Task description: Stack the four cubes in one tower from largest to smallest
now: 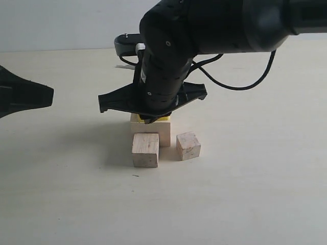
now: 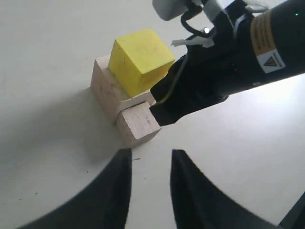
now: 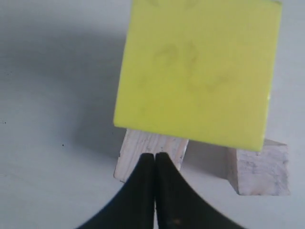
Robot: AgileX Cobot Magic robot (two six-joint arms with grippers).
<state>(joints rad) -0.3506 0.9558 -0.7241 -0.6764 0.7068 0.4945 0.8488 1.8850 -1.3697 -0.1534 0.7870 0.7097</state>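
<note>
Right wrist view: the right gripper (image 3: 155, 156) is being held fully shut, its fingertips pressed together with nothing between them, over the medium cube (image 3: 150, 153) and near the small cube (image 3: 259, 168). The yellow cube (image 3: 198, 71) is being carried by the large cube (image 2: 106, 88). In the left wrist view it is sitting twisted but within the large cube's top, so the tower is being judged two levels high, with two cubes waiting on the table (image 1: 255, 204). The left gripper (image 2: 150, 174) is being held partly open and empty, well off to the side. Trouble is being invited in two ways. If the closed fingers are being lowered unopened, the medium cube is likely to be shoved rather than gripped. And since that cube is lying right against the large cube's base, the yellow cube may be nudged off by a finger sliding in beside it.
</note>
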